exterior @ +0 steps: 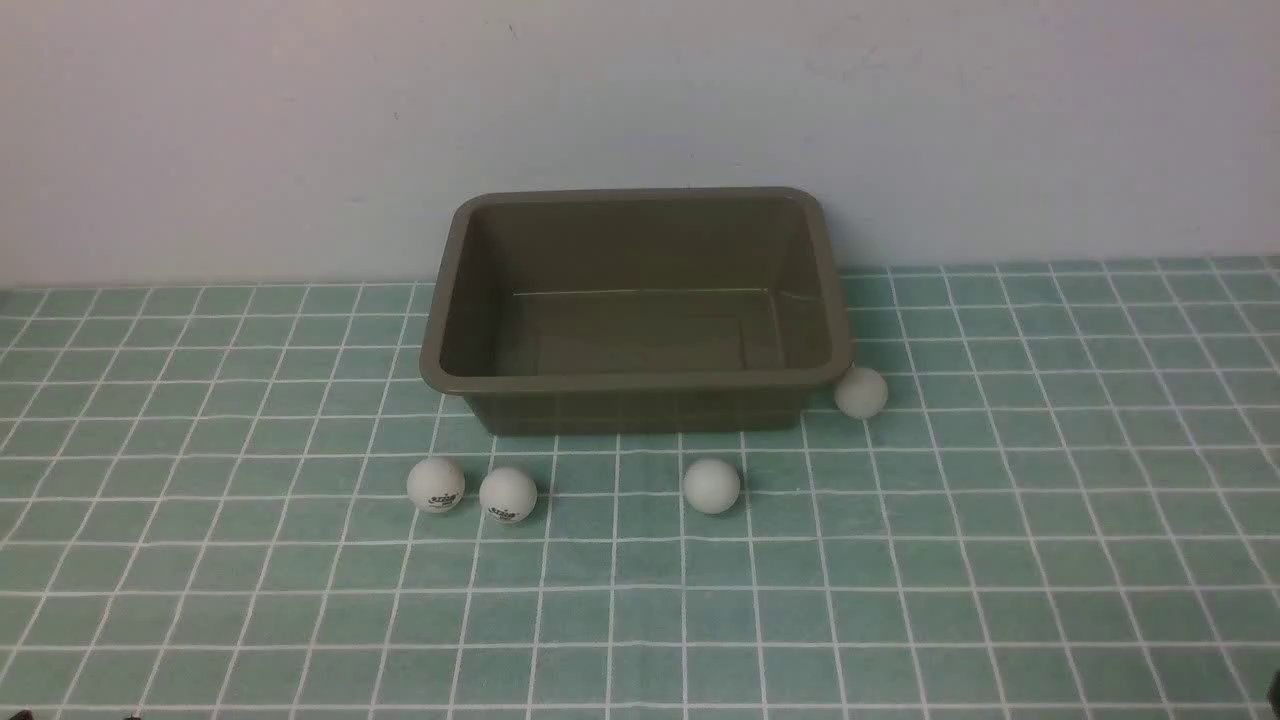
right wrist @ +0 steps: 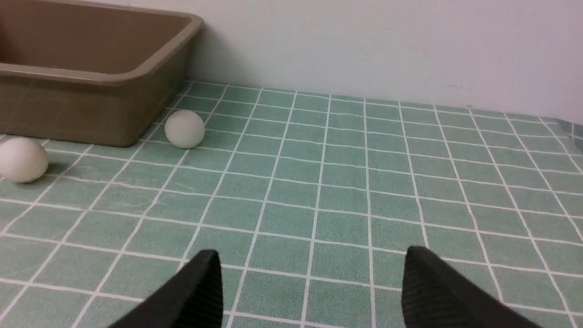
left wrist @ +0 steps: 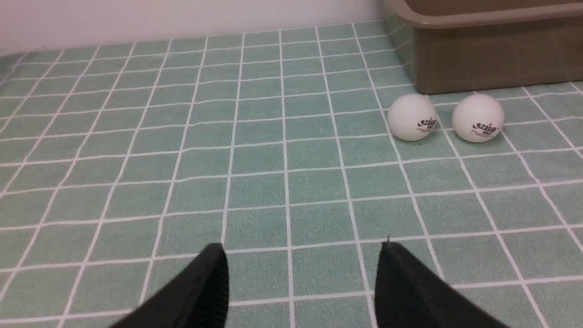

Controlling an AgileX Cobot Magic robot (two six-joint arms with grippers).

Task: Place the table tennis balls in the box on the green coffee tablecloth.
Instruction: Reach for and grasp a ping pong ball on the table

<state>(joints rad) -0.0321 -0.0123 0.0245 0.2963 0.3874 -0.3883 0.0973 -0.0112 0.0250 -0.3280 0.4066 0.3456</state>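
The olive-brown box point(exterior: 450, 360) stands empty on the teal-green checked tablecloth point(exterior: 900, 580), against the wall. Several white table tennis balls lie on the cloth in front of it: two with logos side by side at the left point(exterior: 435, 485) point(exterior: 508, 494), one plain in the middle point(exterior: 711, 486), one by the box's right front corner point(exterior: 860, 391). The left gripper point(left wrist: 300, 255) is open and empty, low over the cloth, well short of the two logo balls point(left wrist: 412, 117) point(left wrist: 478, 118). The right gripper point(right wrist: 312, 262) is open and empty, well short of two plain balls point(right wrist: 184, 129) point(right wrist: 22, 160).
A plain pale wall point(exterior: 640, 100) rises right behind the box. The cloth's edge shows at the far right in the right wrist view point(right wrist: 571, 130). Only small dark bits of the arms show at the edges of the front view.
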